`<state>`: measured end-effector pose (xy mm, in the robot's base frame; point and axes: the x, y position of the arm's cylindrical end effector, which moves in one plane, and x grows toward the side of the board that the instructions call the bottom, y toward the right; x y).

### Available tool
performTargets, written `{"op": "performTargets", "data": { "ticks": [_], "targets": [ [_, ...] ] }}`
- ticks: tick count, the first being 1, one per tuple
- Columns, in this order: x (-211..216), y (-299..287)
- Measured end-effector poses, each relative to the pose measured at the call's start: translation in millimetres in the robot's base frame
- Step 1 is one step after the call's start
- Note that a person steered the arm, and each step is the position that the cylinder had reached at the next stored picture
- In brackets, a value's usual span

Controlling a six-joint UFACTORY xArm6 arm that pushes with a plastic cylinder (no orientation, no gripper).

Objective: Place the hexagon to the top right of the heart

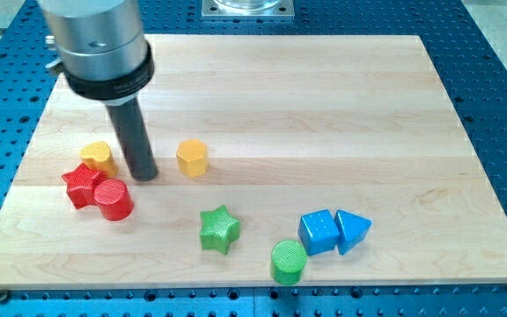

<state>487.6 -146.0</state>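
Note:
The yellow hexagon [192, 158] lies on the wooden board [324, 114], left of centre. The yellow heart [100, 157] lies further to the view's left, level with the hexagon. My tip [143, 177] rests on the board between them, just right of the heart and about a block's width left of the hexagon. It does not clearly touch either one.
A red star [80, 184] and a red cylinder [113, 199] sit just below the heart. A green star [219, 229], a green cylinder [289, 261], a blue cube [319, 232] and a blue triangle [353, 231] lie along the view's bottom.

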Motion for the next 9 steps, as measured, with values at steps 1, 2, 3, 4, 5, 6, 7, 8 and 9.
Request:
{"op": "performTargets", "data": {
  "ticks": [1, 2, 3, 4, 5, 6, 7, 8, 9],
  "targets": [
    [24.4, -10.5],
    [41.0, -9.5],
    [52.6, -6.9],
    [40.7, 12.3],
    [34.2, 54.8],
    [32.8, 76.1],
    [28.0, 76.4],
    [-10.8, 76.4],
    [-41.4, 77.4]
  ]
}}
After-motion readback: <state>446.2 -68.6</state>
